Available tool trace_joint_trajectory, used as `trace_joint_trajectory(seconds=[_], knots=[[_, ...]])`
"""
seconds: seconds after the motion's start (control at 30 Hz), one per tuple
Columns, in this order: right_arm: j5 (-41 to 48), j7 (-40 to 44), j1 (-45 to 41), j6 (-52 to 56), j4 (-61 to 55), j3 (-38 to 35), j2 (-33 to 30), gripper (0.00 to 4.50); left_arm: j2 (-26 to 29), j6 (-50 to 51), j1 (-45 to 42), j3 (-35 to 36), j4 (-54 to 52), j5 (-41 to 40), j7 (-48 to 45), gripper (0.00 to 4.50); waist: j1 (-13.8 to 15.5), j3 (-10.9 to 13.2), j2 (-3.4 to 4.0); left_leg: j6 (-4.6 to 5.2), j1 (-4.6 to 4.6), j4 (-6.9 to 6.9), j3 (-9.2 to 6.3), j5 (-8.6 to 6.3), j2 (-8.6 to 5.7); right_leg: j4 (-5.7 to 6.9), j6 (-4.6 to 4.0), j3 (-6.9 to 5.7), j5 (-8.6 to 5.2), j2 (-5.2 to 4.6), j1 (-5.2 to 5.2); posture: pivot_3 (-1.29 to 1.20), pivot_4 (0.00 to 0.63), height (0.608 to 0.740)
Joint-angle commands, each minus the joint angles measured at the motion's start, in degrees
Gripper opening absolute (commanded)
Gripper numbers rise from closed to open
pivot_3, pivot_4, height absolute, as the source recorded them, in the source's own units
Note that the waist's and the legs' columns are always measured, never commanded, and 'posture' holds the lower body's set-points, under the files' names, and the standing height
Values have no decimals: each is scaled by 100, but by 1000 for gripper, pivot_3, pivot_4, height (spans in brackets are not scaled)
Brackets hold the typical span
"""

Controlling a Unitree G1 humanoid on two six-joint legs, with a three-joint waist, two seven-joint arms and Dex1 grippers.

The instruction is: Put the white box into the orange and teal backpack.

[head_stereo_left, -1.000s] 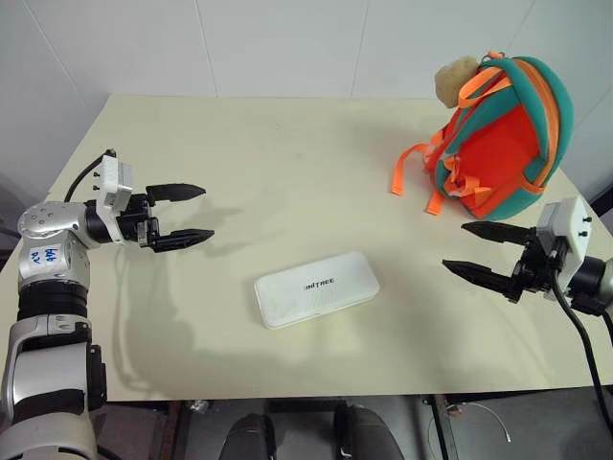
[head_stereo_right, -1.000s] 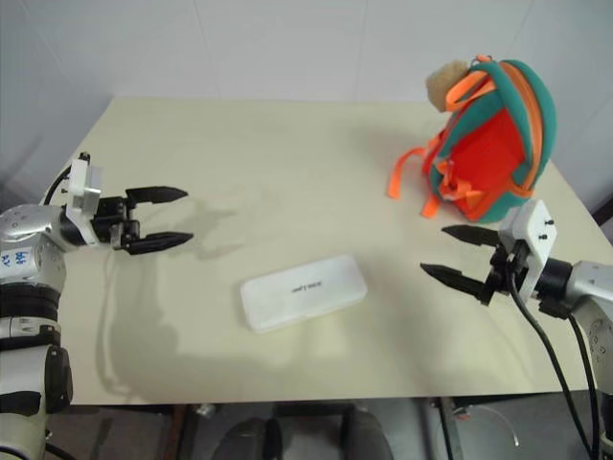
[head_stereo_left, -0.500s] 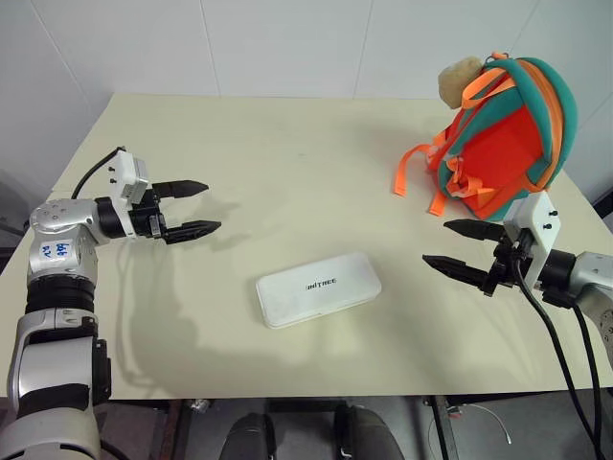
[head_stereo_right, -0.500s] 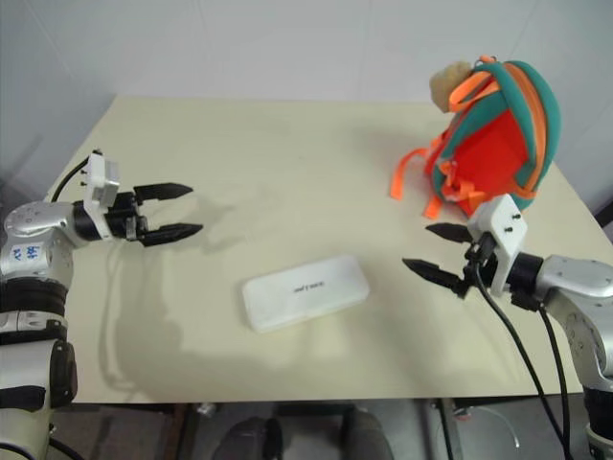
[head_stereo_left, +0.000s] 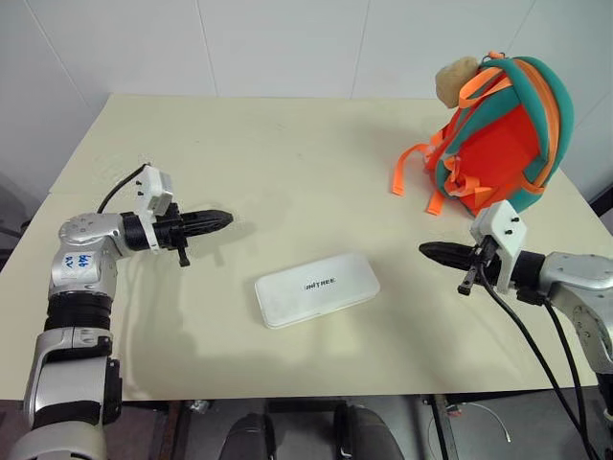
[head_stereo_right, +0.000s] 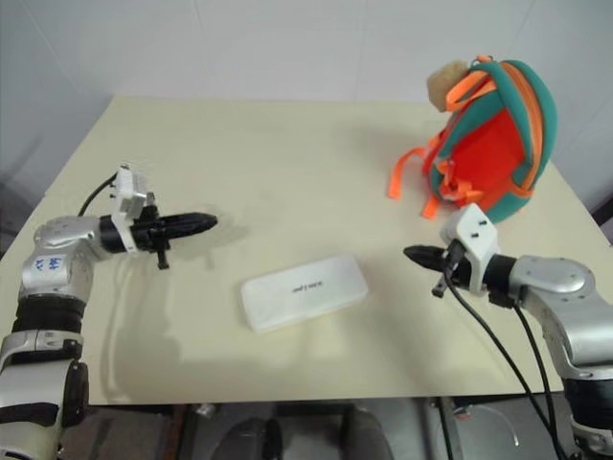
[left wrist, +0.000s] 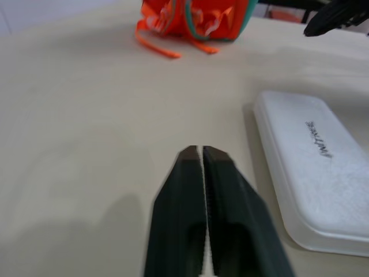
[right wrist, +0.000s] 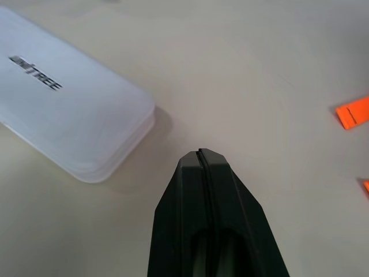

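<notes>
A: Where is the white box [head_stereo_left: 317, 288] placed, and what is held by each gripper?

B: It is seen lying flat on the table [head_stereo_left: 287, 163], near the middle of the front edge. The orange and teal backpack [head_stereo_left: 503, 134] is stood upright at the far right corner, well apart from it. The left gripper [head_stereo_left: 218, 218] is shown with its fingers pressed together on nothing, hovering off the box's left end. The right gripper [head_stereo_left: 428, 251] is likewise clamped shut and empty, off the box's right end.

A: What could be expected to go wrong?

B: With both grippers closed, the box would probably have to be squeezed between them. If uneven pressure were applied, the smooth case could be spun or pushed toward the front edge. If it were lifted by the ends alone, it could be tipped and dropped. No open mouth can be made out on the backpack, so the box could be jammed against closed fabric, or the bag could be toppled.
</notes>
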Motion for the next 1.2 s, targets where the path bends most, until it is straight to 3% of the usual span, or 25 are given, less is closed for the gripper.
trace_joint_trajectory(seconds=[0.03,0.17,0.33,0.63,0.83,1.2], knots=[[-368,87,-184,-545,465,197,101,120,332,915,513,32,-1057,-123,293,0,-5,0,0,0,0,-1,0,0,0,0,0,1,0,0,0,0,150,740],[-699,137,-423,-833,917,527,264,120,648,2391,1199,-33,-2219,-308,686,0,-4,3,4,-2,4,-7,-21,0,4,0,-1,6,0,1,-1,0,150,740],[-945,365,-624,-1273,1311,806,429,120,584,3788,1709,247,-3343,-1054,1104,0,29,3,5,-3,1,1,-56,1,4,1,-1,4,0,-2,5,0,150,740],[-1446,350,-933,-1287,1660,1146,534,120,792,5486,2292,396,-4387,-1962,1612,0,3,4,7,-8,5,-5,-60,2,7,1,-5,3,-3,-2,4,0,150,740],[-1611,279,-959,-1221,1638,1216,637,120,817,5782,2439,487,-4535,-2172,1872,0,0,4,7,-13,9,-8,-61,2,9,-4,-10,4,-5,-6,4,0,150,740],[-1737,272,-779,-782,950,1462,819,120,546,5474,2257,-211,-4299,-2028,2139,0,7,4,8,-16,9,-14,-62,2,16,-5,-12,1,-6,-9,3,0,150,740]])
